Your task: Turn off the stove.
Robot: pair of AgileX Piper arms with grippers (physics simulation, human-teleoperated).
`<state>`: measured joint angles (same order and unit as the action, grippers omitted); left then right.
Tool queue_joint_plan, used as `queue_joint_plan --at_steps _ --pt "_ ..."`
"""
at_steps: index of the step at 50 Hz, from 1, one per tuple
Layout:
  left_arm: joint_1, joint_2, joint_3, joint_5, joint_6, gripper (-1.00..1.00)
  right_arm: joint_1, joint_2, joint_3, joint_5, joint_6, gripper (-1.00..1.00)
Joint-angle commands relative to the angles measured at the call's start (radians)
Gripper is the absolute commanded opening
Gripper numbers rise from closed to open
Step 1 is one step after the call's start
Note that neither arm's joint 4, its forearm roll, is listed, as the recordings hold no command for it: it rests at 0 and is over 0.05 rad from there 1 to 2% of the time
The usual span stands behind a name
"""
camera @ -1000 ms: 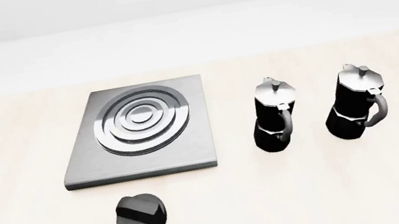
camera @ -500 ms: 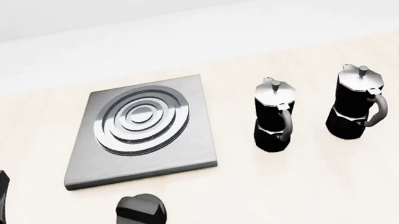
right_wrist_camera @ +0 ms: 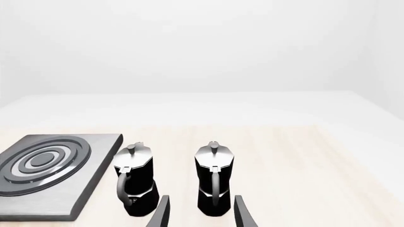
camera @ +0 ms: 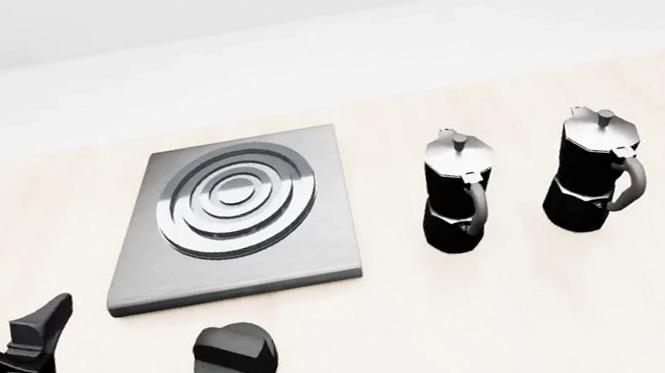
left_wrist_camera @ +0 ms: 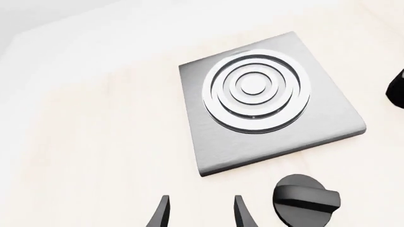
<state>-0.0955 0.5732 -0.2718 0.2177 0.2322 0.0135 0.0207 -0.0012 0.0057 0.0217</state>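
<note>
Because the flat square grey metal stove plate with its shiny concentric ring burner (camera: 230, 222) is switched by a separate control, the round black ridged knob (camera: 235, 362) sits just in front of the plate's near edge on the pale wooden bench (camera: 491, 322), apart from it and free to turn. Two black-and-silver moka pots (camera: 458, 190) stand to the right, clear of the work. Left end effector (left_wrist_camera: 200, 213) hovers beside the knob with fingers parted, holding and touching nothing. Right end effector (right_wrist_camera: 200, 213) waits near the bench's right edge, fingers likewise parted and empty.
</note>
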Motion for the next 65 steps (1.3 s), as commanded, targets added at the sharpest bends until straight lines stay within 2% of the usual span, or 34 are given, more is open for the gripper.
queue_joint_plan --at_steps 1,4,6,8,20,30,34,36,46,47,65 --pt "-0.059 0.168 0.018 -0.009 -0.016 1.00 0.003 0.022 0.001 -0.018 -0.004 1.00" --pt "-0.067 0.174 0.018 -0.014 -0.032 1.00 0.000 0.028 0.001 -0.025 -0.002 1.00" --pt "-0.077 0.199 0.019 -0.022 -0.068 1.00 0.000 0.033 0.001 -0.029 -0.002 1.00" --pt "-0.105 0.207 0.036 -0.027 -0.071 1.00 0.004 0.035 0.001 -0.030 -0.001 1.00" --pt "-0.117 0.298 0.101 -0.128 -0.074 1.00 0.003 0.015 0.000 -0.013 0.000 1.00" --pt "-0.155 0.326 0.124 -0.168 -0.121 1.00 0.004 -0.014 0.000 0.017 -0.001 1.00" --pt "-0.155 0.381 0.130 -0.224 -0.130 1.00 0.002 -0.016 -0.001 0.018 -0.002 1.00" --pt "-0.178 0.399 0.127 -0.239 -0.165 1.00 0.001 -0.016 -0.001 0.018 -0.003 1.00" --pt "-0.231 0.450 0.148 -0.299 -0.193 1.00 -0.003 -0.016 -0.001 0.018 -0.007 1.00" --pt "-0.246 0.434 0.145 -0.286 -0.225 1.00 -0.002 -0.017 -0.001 0.018 -0.006 1.00" --pt "-0.259 0.555 0.159 -0.406 -0.241 1.00 -0.004 -0.009 -0.001 0.010 -0.006 1.00"
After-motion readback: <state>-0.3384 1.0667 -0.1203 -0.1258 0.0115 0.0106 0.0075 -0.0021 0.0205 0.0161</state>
